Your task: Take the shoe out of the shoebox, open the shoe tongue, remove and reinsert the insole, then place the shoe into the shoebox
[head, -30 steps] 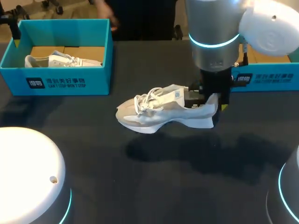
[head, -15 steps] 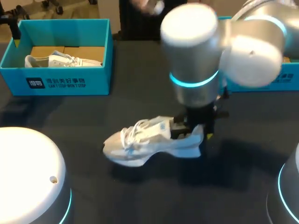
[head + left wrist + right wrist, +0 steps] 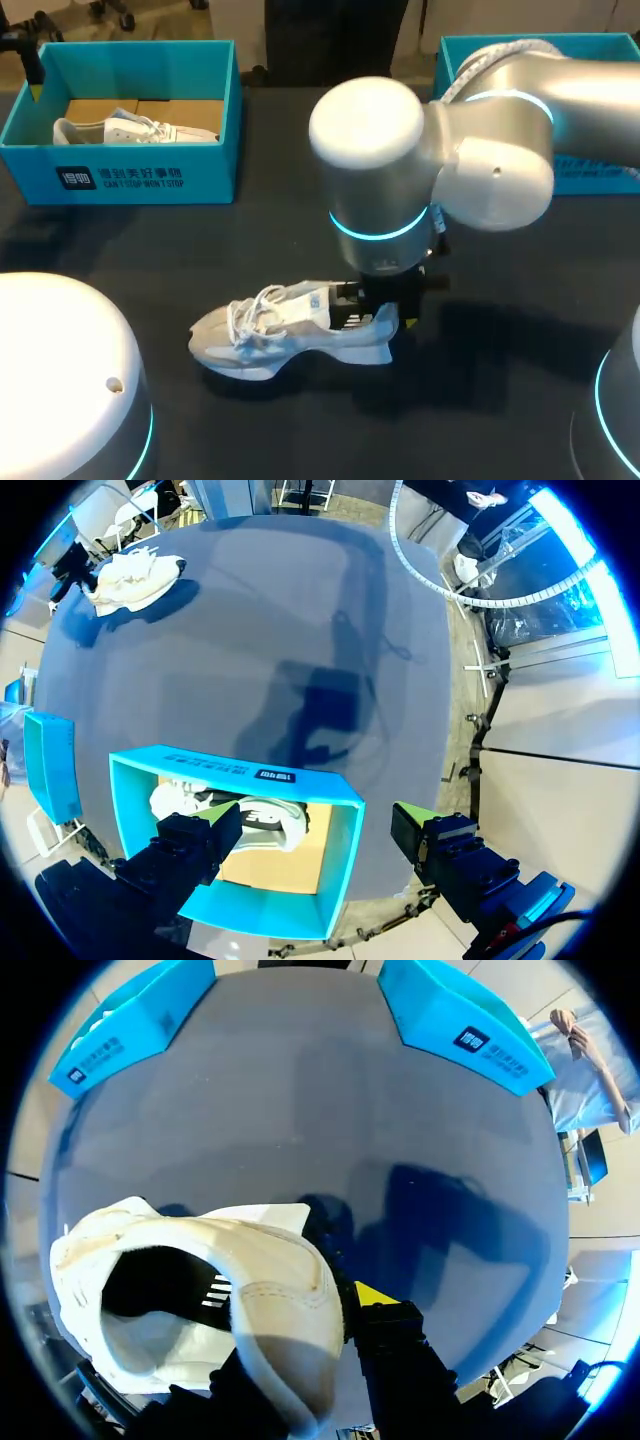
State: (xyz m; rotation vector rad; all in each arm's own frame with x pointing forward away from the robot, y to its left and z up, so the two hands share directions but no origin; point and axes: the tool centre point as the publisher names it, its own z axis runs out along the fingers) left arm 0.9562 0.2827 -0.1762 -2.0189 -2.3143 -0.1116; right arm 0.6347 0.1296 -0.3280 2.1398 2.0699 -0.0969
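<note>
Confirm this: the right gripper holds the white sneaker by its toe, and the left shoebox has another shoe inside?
Not the toe. The right gripper holds the white sneaker by its heel collar, as the head and right wrist views show; the toe points away from the gripper. The left shoebox does have another shoe inside.

white mesh lace-up sneaker (image 3: 280, 335) front of centre over the dark table (image 3: 200, 250), toe left, heel right in the right gripper (image 3: 385, 312). teal cardboard shoebox (image 3: 120, 178) back left, second white sneaker (image 3: 130, 128) inside it. second teal cardboard shoebox (image 3: 598, 178) back right, behind the right arm (image 3: 400, 180).
</note>
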